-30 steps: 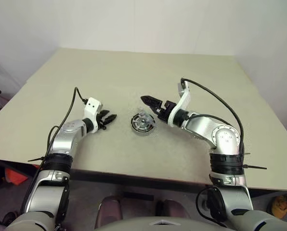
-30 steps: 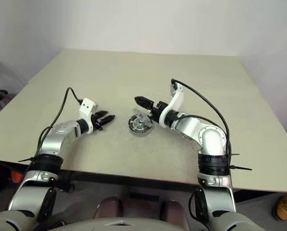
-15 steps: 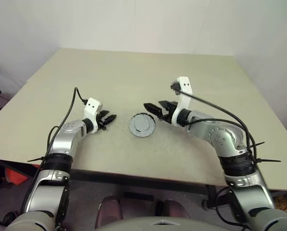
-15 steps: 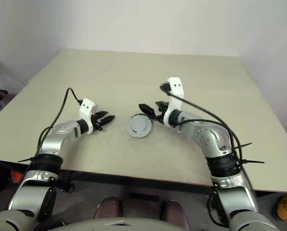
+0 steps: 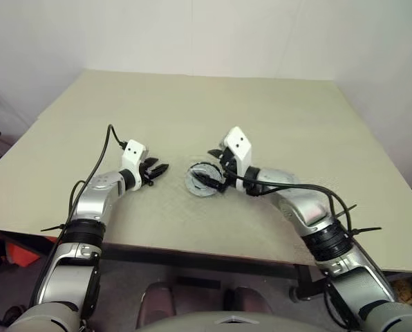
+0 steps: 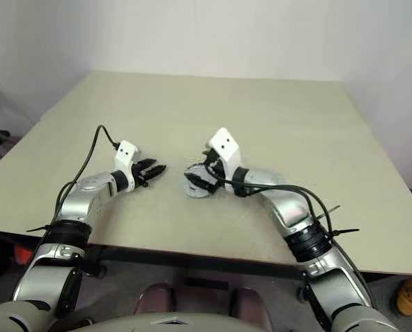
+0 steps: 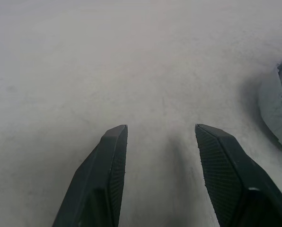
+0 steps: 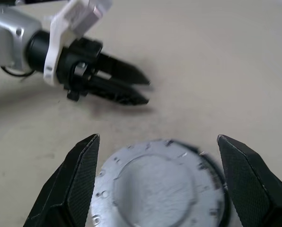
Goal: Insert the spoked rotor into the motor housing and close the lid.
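The lid (image 8: 156, 189) lies on the motor housing with its smooth grey face and raised centre up; a dark rim peeks out at one edge. My right gripper (image 5: 209, 173) hangs open just over it, one finger on each side, touching nothing I can make out. The lid (image 5: 195, 182) shows partly under that hand in the head views. To its left my left gripper (image 5: 161, 168) rests open and empty near the tabletop, a short gap from the lid, and shows again in the left wrist view (image 7: 161, 127). The spoked rotor is hidden, and the motor housing shows under the lid in the left wrist view.
The beige table (image 5: 192, 104) stretches wide behind and to both sides of the grippers. Its front edge (image 5: 213, 250) runs close below the arms. A cable (image 5: 108, 142) loops up from the left wrist.
The round piece showed a dark-rimmed face a second ago and has shown its smooth grey face since half a second ago. My right gripper has rolled and come down over it. The left arm kept still.
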